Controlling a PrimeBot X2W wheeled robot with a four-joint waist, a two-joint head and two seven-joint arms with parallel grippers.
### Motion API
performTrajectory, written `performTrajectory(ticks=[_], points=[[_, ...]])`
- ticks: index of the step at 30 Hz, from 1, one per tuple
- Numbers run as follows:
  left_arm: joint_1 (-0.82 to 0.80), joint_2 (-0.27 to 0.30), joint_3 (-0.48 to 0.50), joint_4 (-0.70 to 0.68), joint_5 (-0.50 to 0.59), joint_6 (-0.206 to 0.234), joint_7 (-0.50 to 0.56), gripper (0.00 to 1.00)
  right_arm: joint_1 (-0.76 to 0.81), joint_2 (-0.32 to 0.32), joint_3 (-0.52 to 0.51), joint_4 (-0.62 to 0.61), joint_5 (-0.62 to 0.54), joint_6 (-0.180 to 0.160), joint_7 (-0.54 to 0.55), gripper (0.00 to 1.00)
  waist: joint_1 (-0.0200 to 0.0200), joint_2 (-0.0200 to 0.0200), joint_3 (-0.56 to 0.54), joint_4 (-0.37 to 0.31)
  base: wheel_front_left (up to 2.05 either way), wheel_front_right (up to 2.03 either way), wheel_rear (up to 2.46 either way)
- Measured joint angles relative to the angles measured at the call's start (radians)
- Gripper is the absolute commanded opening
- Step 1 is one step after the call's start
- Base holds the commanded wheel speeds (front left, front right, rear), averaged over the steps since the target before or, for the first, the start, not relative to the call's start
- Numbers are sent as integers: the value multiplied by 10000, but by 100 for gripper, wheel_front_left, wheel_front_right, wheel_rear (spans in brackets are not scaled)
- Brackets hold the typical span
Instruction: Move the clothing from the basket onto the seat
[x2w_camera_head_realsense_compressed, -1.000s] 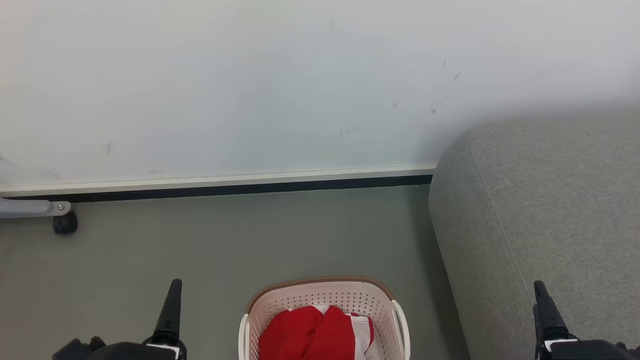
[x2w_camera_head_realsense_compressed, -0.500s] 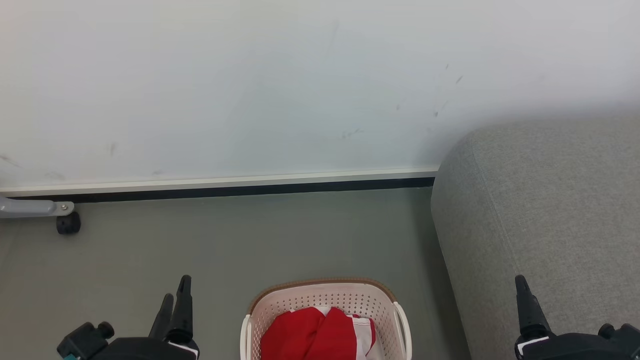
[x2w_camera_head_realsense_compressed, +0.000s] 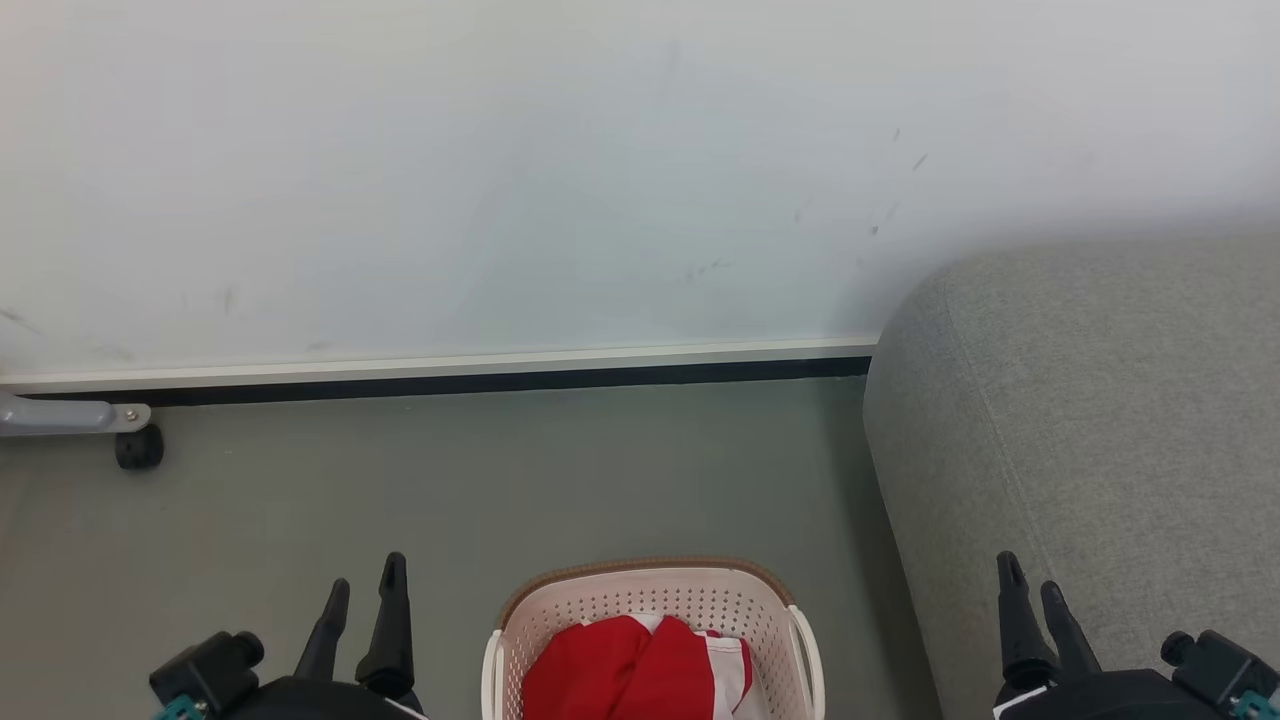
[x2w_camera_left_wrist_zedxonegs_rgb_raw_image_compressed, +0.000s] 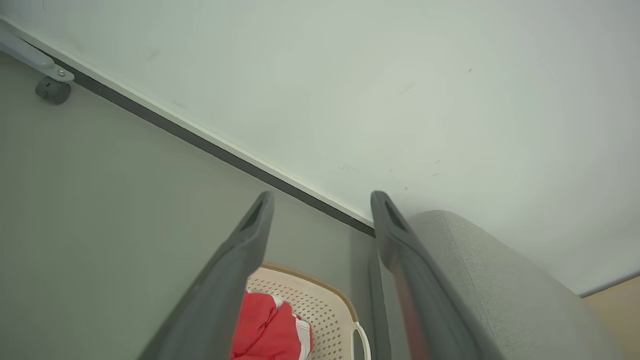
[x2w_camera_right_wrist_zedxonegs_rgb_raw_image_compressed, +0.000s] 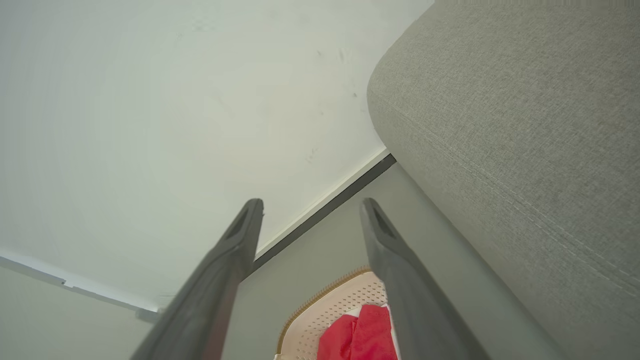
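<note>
Red clothing (x2w_camera_head_realsense_compressed: 625, 668) with white trim lies bunched inside the cream perforated basket (x2w_camera_head_realsense_compressed: 650, 585), which stands on the floor at the bottom centre of the head view. The grey fabric seat (x2w_camera_head_realsense_compressed: 1110, 420) rises just right of the basket. My left gripper (x2w_camera_head_realsense_compressed: 363, 584) is open, held left of the basket and apart from it. My right gripper (x2w_camera_head_realsense_compressed: 1031, 578) is open over the seat's front edge, right of the basket. The left wrist view shows the clothing (x2w_camera_left_wrist_zedxonegs_rgb_raw_image_compressed: 267, 327), the basket (x2w_camera_left_wrist_zedxonegs_rgb_raw_image_compressed: 327, 315) and the seat (x2w_camera_left_wrist_zedxonegs_rgb_raw_image_compressed: 480, 270) past open fingers. The right wrist view shows the clothing (x2w_camera_right_wrist_zedxonegs_rgb_raw_image_compressed: 357, 337), the basket (x2w_camera_right_wrist_zedxonegs_rgb_raw_image_compressed: 325, 312) and the seat (x2w_camera_right_wrist_zedxonegs_rgb_raw_image_compressed: 520, 125).
A white wall (x2w_camera_head_realsense_compressed: 500, 170) with a dark baseboard (x2w_camera_head_realsense_compressed: 450, 380) runs behind the grey floor (x2w_camera_head_realsense_compressed: 450, 480). A grey metal leg with a black caster (x2w_camera_head_realsense_compressed: 135, 447) stands at the far left by the wall.
Both grippers have swung inward toward the basket and turned, so that both fingers of each now show. The basket and clothing have not moved.
</note>
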Motion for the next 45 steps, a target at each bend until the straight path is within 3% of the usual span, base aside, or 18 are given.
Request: performTrajectory(ticks=[28,45], points=[[500,4,-401,-366,4642,704,-1076,100,361,-259,976,-564,-4257,-706,-1051,100,1,1,-67,88,0,0,0],[807,-25,-796,-439,6698,1114,-1664,100,671,-389,1394,-911,-6535,-1051,-1634,100,0,0,-208,157,0,0,0]])
